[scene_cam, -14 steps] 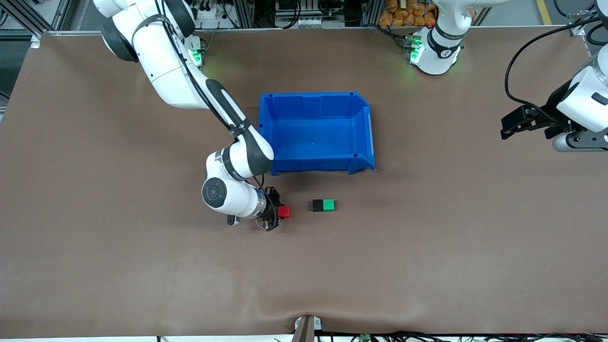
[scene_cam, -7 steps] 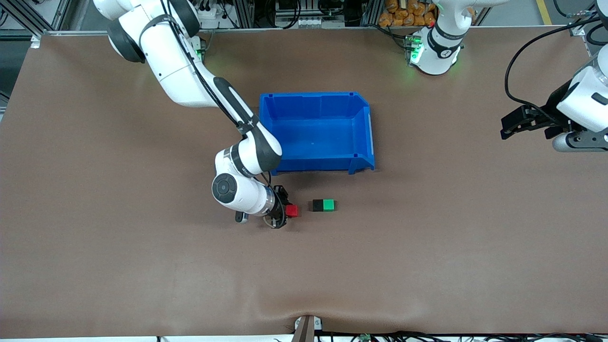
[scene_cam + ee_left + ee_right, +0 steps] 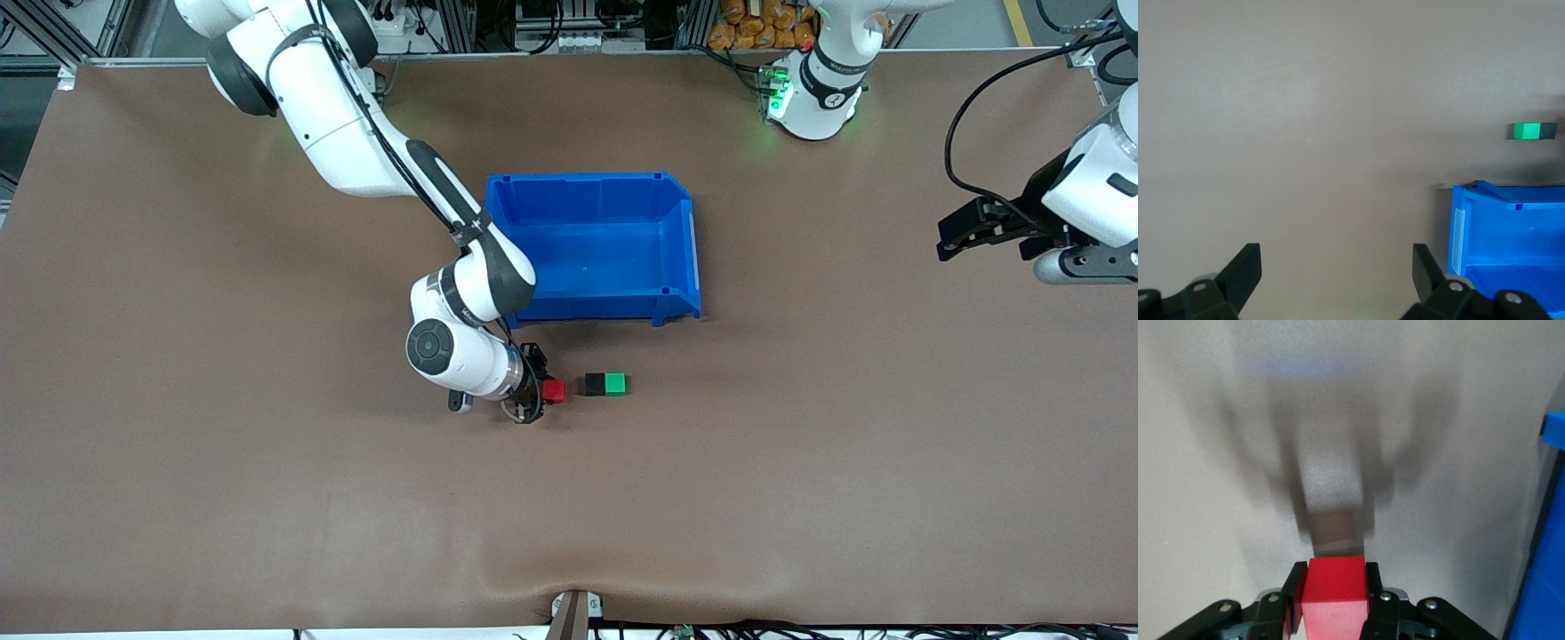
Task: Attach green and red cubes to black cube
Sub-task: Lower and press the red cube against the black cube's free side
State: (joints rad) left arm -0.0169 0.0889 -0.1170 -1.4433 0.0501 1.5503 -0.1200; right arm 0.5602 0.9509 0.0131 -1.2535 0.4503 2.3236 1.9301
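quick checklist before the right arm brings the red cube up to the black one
1. Right gripper shut on the red cube: ok.
2. Green cube already joined to the black cube: ok, they sit flush.
3. Black cube's face toward the red cube free: ok, bare table lies between them.
4. Red cube lined up with the black cube: cannot tell, looks slightly nearer the front camera.
5. Left gripper open, waiting over the left arm's end of the table: ok.
6. Blue bin out of the path: ok.

Robot lab: aluminium framing (image 3: 80, 31), cables (image 3: 978, 98)
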